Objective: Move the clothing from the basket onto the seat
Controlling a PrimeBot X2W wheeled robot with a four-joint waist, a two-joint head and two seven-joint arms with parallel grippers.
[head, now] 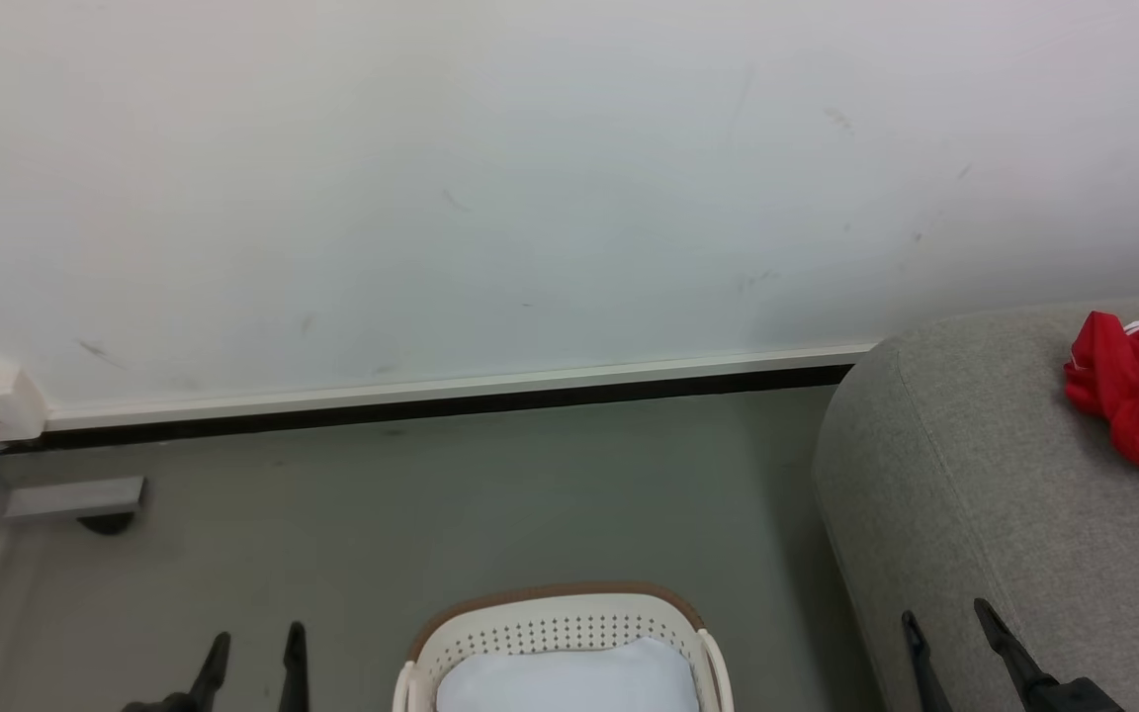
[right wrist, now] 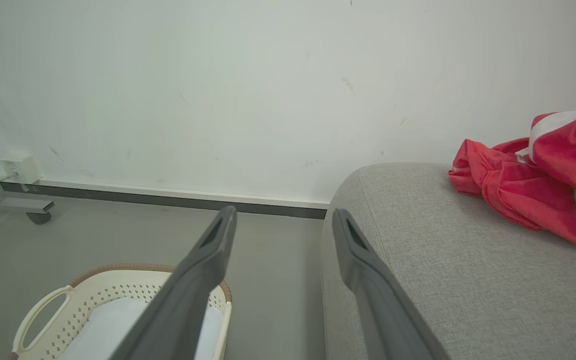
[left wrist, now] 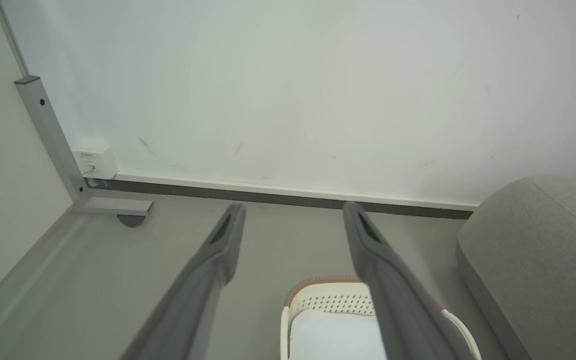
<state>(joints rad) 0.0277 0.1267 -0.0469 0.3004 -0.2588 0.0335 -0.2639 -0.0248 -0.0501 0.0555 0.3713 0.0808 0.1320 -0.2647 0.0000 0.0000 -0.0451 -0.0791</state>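
Gaping empty, left pincer (head: pixel 256 635) and right pincer (head: pixel 947 613) flank basket (head: pixel 550 594); clothing (head: pixel 1138 396) lies on seat (head: pixel 975 475); wall-box label (left wrist: pixel 88 154) illegible.

Red clothing (head: pixel 1138 396) crumpled on grey seat (head: pixel 975 494); cream basket (head: pixel 560 628) on floor.

Floor (head: pixel 530 494): plain grey and level, running to the wall ahead of both tools.

Standing directly on it:
- Basket (head: pixel 555 608), upright, between the left tool (head: pixel 260 633) and the right tool (head: pixel 945 611). A pale pad (head: pixel 569 682) lies flat inside it.
- Seat (head: pixel 975 475), to the right of the basket and apart from it. Its left side sits beneath the right tool.
- Metal frame foot (head: pixel 70 497) on a dark castor (head: pixel 107 524), ahead and to the left of the left tool, by the wall.

Seat top: clothing (head: pixel 1138 396) lies crumpled on it, ahead and to the right of the right tool, well apart from it.
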